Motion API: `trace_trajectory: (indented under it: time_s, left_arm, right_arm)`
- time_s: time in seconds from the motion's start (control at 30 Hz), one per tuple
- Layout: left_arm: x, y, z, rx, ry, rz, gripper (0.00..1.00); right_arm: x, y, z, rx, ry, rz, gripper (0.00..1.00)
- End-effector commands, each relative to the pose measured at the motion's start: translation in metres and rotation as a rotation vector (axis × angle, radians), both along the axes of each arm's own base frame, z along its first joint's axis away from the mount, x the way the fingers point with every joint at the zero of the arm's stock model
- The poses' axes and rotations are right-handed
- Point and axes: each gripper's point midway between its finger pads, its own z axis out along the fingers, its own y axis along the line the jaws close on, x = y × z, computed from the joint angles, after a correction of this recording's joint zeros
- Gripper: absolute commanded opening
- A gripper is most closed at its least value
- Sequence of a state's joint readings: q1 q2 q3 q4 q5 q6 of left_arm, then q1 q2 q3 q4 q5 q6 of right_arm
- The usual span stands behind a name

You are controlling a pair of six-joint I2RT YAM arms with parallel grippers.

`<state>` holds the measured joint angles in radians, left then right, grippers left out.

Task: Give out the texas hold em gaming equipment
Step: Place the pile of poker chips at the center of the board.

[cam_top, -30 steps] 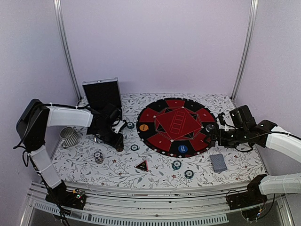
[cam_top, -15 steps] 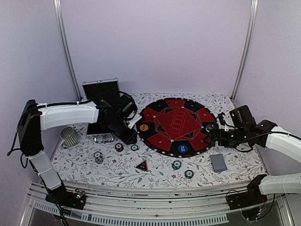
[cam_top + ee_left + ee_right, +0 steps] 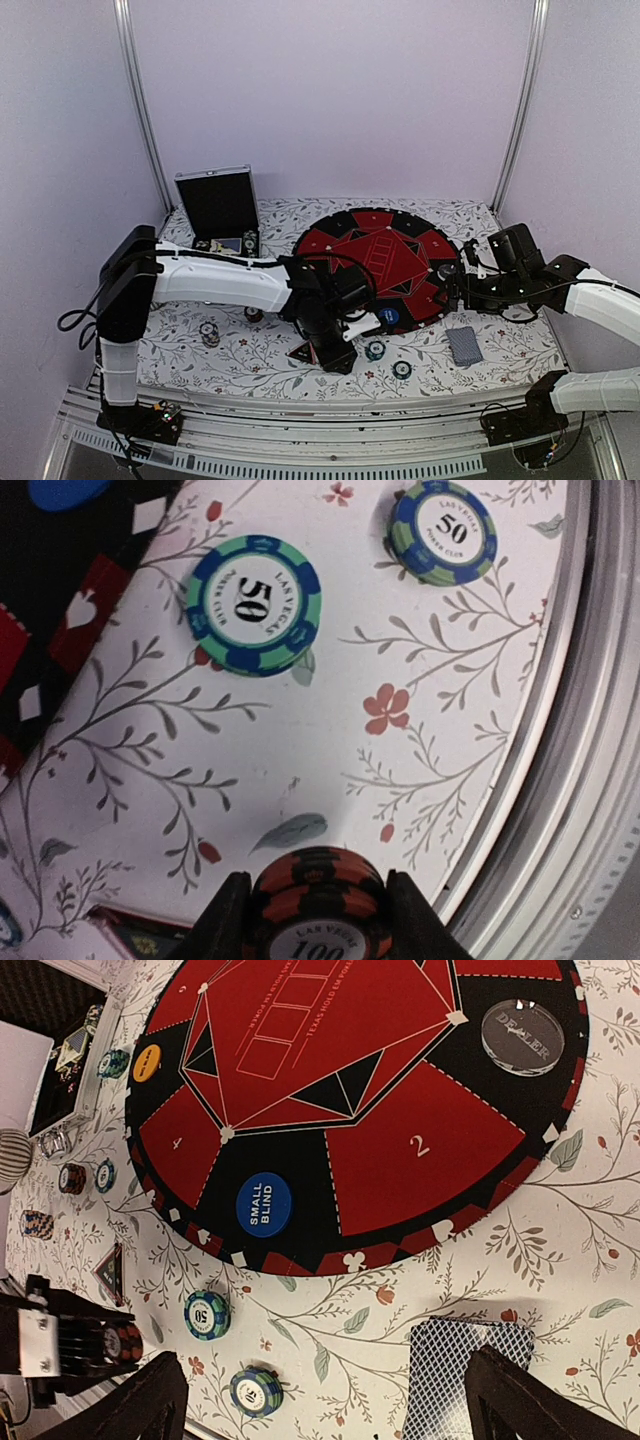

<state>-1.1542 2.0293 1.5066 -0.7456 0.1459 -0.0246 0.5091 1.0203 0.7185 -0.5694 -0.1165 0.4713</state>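
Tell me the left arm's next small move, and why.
Probably lower and release. The left end effector is shut on a red-black 100 chip stack over bare floral cloth near the table's front edge, short of the nearest teal 50 chip, which lies flat; that patch looks like a free spot.

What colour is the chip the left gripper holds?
The chip is red-and-black striped; clearest in the left wrist view.
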Motion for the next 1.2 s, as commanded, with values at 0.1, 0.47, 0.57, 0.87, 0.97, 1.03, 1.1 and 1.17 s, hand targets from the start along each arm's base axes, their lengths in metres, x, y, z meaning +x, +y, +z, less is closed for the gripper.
trace_trajectory:
  time_s: [0.1, 0.47, 0.57, 0.87, 0.97, 1.03, 1.1, 1.17]
  left_arm:
    - [-0.020, -0.028, -0.027, 0.038, -0.002, -0.077, 0.00]
    - [-0.014, -0.036, -0.045, 0.083, -0.025, -0.076, 0.11]
    - [-0.014, -0.033, -0.048, 0.096, -0.033, -0.079, 0.32]
    - [-0.012, -0.041, -0.039, 0.064, -0.046, -0.075, 0.58]
    - [-0.010, -0.043, -0.030, 0.045, -0.056, -0.073, 0.59]
    - [-0.011, -0.044, -0.021, 0.027, -0.056, -0.074, 0.59]
    - [-0.012, -0.046, -0.009, 0.002, -0.059, -0.080, 0.60]
    - [-0.012, -0.047, 0.012, -0.039, -0.078, -0.085, 0.62]
  right_arm:
    - [-0.003, -0.001, 0.002, 0.008, -0.002, -0.002, 0.99]
    - [-0.001, 0.000, 0.006, 0.008, -0.005, 0.002, 0.99]
    - [0.000, 0.000, 0.006, 0.004, -0.006, 0.002, 0.99]
    - [0.001, 0.002, 0.006, 0.007, -0.002, 0.006, 0.99]
    - [0.001, 0.002, 0.008, 0.008, -0.005, 0.005, 0.99]
    - [0.001, 0.002, 0.008, 0.008, -0.004, 0.006, 0.99]
    - [0.001, 0.002, 0.007, 0.009, -0.001, 0.009, 0.99]
    - [0.001, 0.002, 0.007, 0.008, 0.001, 0.007, 0.99]
